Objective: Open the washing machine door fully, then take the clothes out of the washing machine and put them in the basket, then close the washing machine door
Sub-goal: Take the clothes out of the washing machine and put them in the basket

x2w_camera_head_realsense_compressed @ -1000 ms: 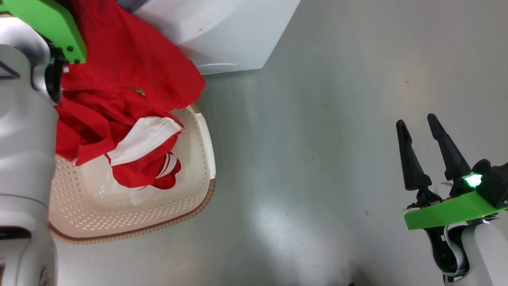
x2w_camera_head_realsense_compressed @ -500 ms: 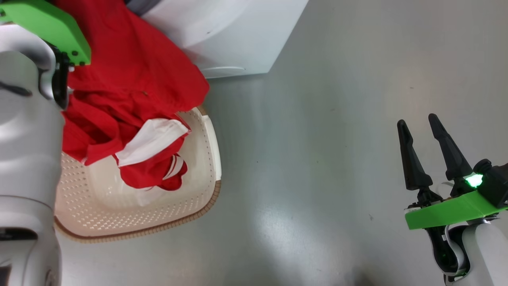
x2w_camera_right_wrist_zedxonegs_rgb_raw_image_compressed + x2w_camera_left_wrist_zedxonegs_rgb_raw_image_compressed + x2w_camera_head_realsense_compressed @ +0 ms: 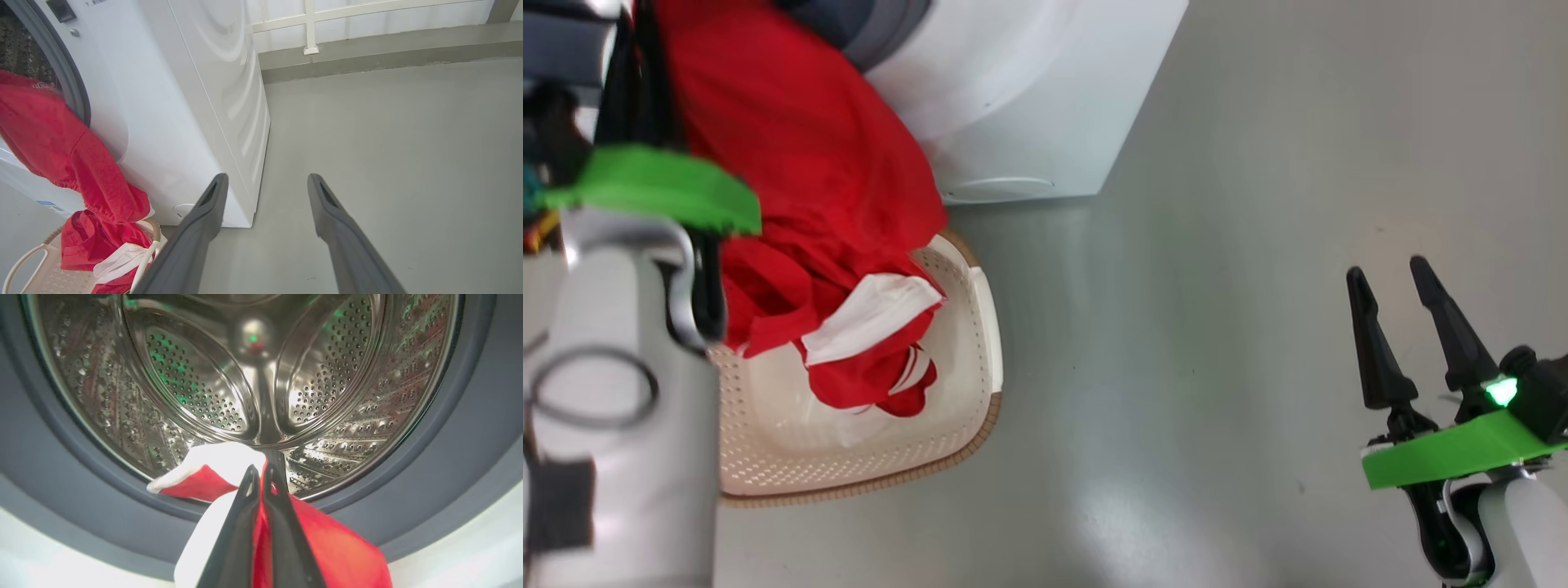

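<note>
head view. the washing machine (image 3: 1029, 98) stands at top centre, its lower front edge just above the basket (image 3: 987, 327). no writing can be read here. the clothes (image 3: 809, 163) hang as one red sheet from the machine's mouth down into the basket, with a white piece (image 3: 870, 314) folded near the lower end and white stripes under it. the fabric crosses the basket's upper rim; the right and lower rims are bare. the left forearm (image 3: 621, 425) and its green bracket (image 3: 654, 184) cover the basket's left side. the right gripper (image 3: 1387, 269) hovers at far right, fingers apart, empty, with wide grey floor (image 3: 1217, 327) between it and the basket.

left wrist view. the left gripper (image 3: 261, 471) is clamped on the clothes at the lip of the opening, red fabric and white trim pinched between its fingers. this view adds the inside of the perforated steel drum (image 3: 196, 388), ringed by the grey gasket (image 3: 470, 428).

right wrist view. the right gripper's fingers stand wide apart over open floor. this view adds the machine's side panel and a small blue label (image 3: 47, 203) low on its front; its print is too small to read. the clothes drape over the front into the basket. bare floor runs from the machine's side to the wall (image 3: 367, 24).
</note>
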You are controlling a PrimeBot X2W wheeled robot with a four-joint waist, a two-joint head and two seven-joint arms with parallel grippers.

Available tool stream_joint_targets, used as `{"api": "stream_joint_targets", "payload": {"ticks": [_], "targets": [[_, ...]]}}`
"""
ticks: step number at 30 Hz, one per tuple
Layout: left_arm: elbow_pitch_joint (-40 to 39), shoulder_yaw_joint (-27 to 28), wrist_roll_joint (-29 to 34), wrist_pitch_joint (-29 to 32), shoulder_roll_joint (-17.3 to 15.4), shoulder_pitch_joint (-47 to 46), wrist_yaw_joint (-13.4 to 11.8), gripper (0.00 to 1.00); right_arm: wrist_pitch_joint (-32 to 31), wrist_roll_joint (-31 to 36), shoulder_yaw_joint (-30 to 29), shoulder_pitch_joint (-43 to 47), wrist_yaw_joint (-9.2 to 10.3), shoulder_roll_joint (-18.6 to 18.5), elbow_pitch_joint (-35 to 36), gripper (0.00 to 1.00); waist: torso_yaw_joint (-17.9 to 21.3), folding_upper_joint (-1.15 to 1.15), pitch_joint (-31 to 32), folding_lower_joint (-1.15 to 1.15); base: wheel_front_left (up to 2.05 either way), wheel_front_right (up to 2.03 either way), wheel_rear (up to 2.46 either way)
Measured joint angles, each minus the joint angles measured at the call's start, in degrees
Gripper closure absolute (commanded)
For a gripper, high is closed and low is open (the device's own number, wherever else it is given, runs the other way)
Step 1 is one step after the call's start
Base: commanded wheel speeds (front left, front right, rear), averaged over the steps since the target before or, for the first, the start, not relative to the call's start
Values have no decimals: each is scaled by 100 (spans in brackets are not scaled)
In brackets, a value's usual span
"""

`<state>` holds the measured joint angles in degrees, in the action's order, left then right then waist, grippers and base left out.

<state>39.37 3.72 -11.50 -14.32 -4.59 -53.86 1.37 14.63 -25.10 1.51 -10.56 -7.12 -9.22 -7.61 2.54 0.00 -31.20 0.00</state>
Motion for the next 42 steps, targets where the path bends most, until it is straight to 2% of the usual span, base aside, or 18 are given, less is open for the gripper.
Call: {"api": "stream_joint_targets", "payload": {"ticks": [6,12,19,28,34,42], "targets": [[-1495,303,189,-23,253,1022,15,100,0,3,-15,136,0,-2,-11,0,-105,0,215,0,0,0,0],[-2727,407,338,-41,308,1920,16,100,0,8,-16,222,0,0,-11,0,-192,0,322,0,0,0,0],[-3110,-36,48,-41,315,2788,-231,100,0,8,-43,244,0,1,-7,0,-264,0,308,0,0,0,0],[-2391,-391,-263,-41,312,3021,-389,100,0,8,-11,229,0,-5,14,0,-271,0,115,0,0,0,0],[-1443,-434,-325,-40,311,2864,-383,100,0,7,-10,177,0,-3,41,0,-203,0,-126,0,0,0,0],[369,-550,-253,-40,315,1925,-230,100,0,7,-22,-52,0,-10,105,0,-84,0,-572,0,0,0,0]]}}
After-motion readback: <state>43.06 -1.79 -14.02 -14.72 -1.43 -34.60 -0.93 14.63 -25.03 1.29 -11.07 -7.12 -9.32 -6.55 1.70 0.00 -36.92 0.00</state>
